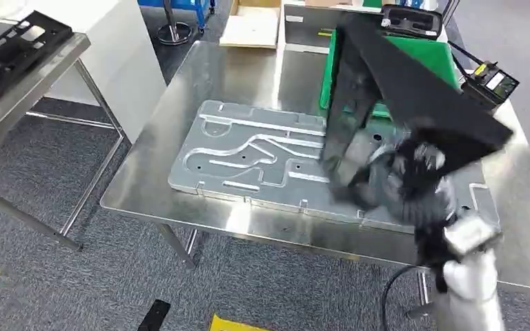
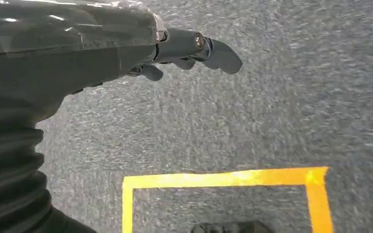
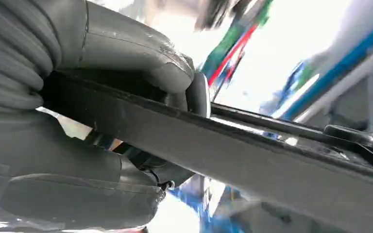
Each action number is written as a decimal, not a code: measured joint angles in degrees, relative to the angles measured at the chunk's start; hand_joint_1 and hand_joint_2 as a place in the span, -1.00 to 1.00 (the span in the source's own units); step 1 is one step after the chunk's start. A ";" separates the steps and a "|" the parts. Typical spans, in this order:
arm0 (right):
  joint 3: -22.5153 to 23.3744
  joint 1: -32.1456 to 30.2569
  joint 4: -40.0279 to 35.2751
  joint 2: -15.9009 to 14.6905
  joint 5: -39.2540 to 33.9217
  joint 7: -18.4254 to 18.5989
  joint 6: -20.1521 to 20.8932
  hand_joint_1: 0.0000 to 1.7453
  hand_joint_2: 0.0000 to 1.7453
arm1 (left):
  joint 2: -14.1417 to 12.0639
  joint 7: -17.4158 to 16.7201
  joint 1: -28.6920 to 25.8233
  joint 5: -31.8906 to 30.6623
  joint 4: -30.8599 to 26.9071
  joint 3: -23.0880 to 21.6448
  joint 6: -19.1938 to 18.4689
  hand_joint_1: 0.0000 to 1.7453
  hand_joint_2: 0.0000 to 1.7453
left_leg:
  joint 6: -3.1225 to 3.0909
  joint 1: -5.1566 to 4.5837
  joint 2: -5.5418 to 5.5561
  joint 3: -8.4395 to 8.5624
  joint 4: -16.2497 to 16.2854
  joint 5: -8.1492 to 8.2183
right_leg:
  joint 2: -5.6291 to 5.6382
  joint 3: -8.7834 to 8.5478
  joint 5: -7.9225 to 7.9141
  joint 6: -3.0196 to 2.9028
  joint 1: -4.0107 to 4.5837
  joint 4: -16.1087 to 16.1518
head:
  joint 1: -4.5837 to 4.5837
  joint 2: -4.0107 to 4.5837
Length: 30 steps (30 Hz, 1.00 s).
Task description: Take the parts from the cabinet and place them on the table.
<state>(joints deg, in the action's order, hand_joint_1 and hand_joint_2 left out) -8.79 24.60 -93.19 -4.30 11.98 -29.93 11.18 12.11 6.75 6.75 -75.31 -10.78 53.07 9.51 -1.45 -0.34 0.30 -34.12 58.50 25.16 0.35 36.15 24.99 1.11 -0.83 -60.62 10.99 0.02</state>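
My right hand is clamped on the black part, thumb over one face and fingers under it, as the right wrist view shows. I hold it above the near right portion of the steel table, tilted on edge, not yet resting on anything. My left hand hangs over carpet, fingers loosely extended, holding nothing. I judge this the placing step. Beyond my hand, the grey machined plate fills the table's middle, and a green bin sits toward the far right corner. Next, I need to level the part and lower it to the surface before letting go.
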 joint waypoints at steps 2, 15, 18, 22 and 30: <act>-1.11 9.65 4.96 -2.89 10.51 3.85 -6.97 1.00 1.00 | 0.00 0.50 0.55 -0.90 0.00 0.00 -0.50 -1.00 1.00 | 0.45 -0.39 0.01 -0.55 0.50 0.13 | 0.12 0.28 0.07 -0.46 0.18 0.50 | 0.02 0.00; -19.38 42.42 41.48 -7.92 43.59 9.58 -22.71 1.00 1.00 | 0.09 2.73 0.64 -1.42 0.00 -0.44 -1.42 -1.00 1.00 | 2.05 0.55 0.00 -3.38 1.59 -3.74 | -0.12 -2.43 1.60 -1.68 -0.32 1.30 | 0.02 0.00; -23.30 42.60 49.01 -7.92 45.90 9.67 -25.37 1.00 1.00 | 0.09 2.88 0.79 -1.80 0.00 -0.83 -1.71 -1.00 1.00 | 1.26 0.00 0.05 -2.37 -0.18 -2.38 | -0.13 -2.17 1.55 -0.90 -0.15 1.64 | 0.04 0.00; -26.58 40.84 56.92 -7.94 48.30 10.63 -28.30 1.00 1.00 | 0.13 2.69 1.00 -2.37 0.00 -1.25 -2.14 -1.00 1.00 | 0.10 0.65 0.07 -0.85 -2.36 -2.89 | -0.30 -1.52 3.53 0.05 -0.06 -0.70 | 0.02 0.00; -31.28 37.97 64.90 -5.98 52.06 12.64 -28.15 1.00 1.00 | 0.13 3.06 1.17 -1.43 0.00 -1.64 -2.56 -1.00 1.00 | 0.68 0.71 0.16 -0.45 0.10 -0.34 | -0.38 2.39 -2.11 0.54 -0.76 -0.28 | 0.04 0.00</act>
<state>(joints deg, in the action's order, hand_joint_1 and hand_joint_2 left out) -40.06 62.56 -28.29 -10.27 64.04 -17.29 -16.96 12.24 9.81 7.92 -76.74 -10.78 51.43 6.95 -0.76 0.37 0.47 -34.57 58.59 24.82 -0.03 38.54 22.88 1.65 -1.59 -60.89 11.04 0.02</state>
